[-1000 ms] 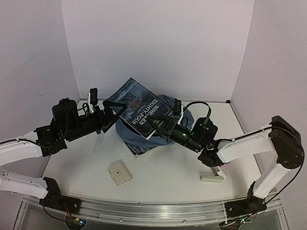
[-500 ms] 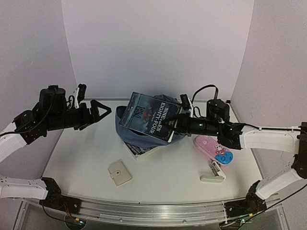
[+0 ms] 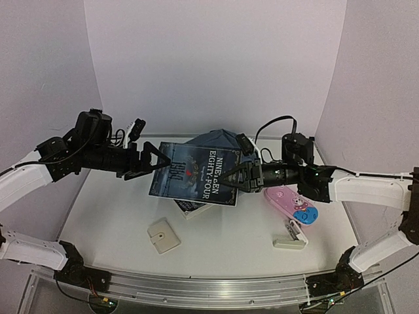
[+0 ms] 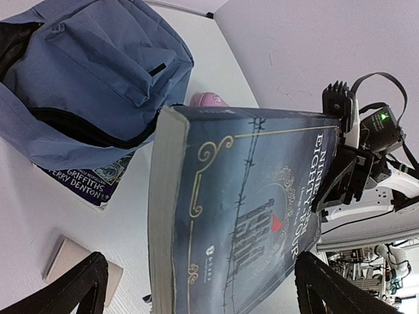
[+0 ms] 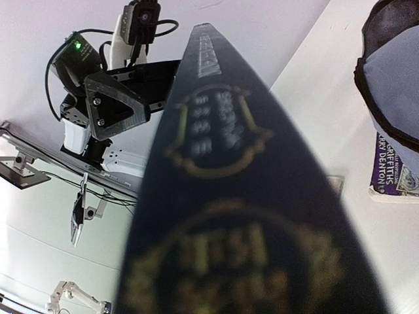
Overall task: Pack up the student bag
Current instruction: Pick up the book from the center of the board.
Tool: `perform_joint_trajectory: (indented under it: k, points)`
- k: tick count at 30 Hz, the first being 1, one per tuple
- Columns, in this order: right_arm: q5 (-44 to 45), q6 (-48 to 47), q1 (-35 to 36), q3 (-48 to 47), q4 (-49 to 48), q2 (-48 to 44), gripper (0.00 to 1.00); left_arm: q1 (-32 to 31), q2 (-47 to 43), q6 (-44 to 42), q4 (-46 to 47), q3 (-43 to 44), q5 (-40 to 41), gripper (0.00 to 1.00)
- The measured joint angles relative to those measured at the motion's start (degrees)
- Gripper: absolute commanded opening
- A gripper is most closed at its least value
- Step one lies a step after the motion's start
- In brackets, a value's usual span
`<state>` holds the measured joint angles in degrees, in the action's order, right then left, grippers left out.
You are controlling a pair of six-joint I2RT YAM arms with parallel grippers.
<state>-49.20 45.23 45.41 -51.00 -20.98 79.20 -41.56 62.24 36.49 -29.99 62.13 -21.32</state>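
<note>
The slate-blue student bag stands at the back centre, its black-lined mouth open. In front of it a dark blue book titled Nineteen Eighty-Four hangs above the table. My right gripper is shut on the book's right edge. The book's spine fills the right wrist view and hides that gripper's fingers. My left gripper is open wide at the book's left end. Its fingers stand to either side of the book without clamping it.
A purple-spined second book lies on the table under the bag's front. A pink case lies to the right, a white block in front of it. A small cream pad lies front left.
The right arm has swung the book leftward and lower, from over the bag's mouth to in front of it. My left gripper moved right to the book's left end.
</note>
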Motion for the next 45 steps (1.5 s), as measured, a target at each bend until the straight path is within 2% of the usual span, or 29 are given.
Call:
perform_joint_trajectory:
  k: [4,9,13,23,31,38,39,42,44,45]
  points:
    - [-1.74,2.75,0.00,0.00,-3.89,-0.32,0.00,0.00,0.07,0.78,1.38,-0.18,-3.25,1.00]
    - [-3.80,5.67,0.00,0.02,-9.66,-0.37,0.00,0.00,0.08,2.68,7.80,-2.66,-9.43,0.98]
    - [-5.12,6.84,0.00,0.27,-12.15,-0.37,0.00,0.00,0.06,4.25,11.26,-3.74,-12.82,0.83]
    - [-7.59,7.90,0.00,0.50,-13.57,-0.37,0.00,0.00,-1.40,7.70,16.35,-3.78,-16.57,0.54]
    - [-7.77,8.03,0.00,0.51,-13.76,-0.37,0.00,0.00,-0.42,9.84,17.21,-3.78,-19.10,0.35]
    - [-7.64,7.54,-0.04,0.59,-13.36,-0.35,0.00,0.00,0.01,10.81,19.38,-3.81,-20.78,0.01]
    - [-7.55,7.24,-0.09,0.61,-13.18,-0.35,0.04,0.00,0.05,11.16,19.64,-3.82,-20.83,0.00]
    - [-7.12,6.25,-0.11,0.59,-12.13,-0.35,0.23,0.00,0.24,11.40,19.52,-3.87,-20.86,0.00]
    - [-6.40,5.27,-0.11,0.59,-11.24,-0.35,0.50,0.00,0.30,11.37,19.30,-3.89,-20.34,0.00]
    - [-5.62,4.57,-0.11,0.59,-10.74,-0.35,0.58,-0.03,0.30,11.35,18.98,-3.89,-19.62,0.00]
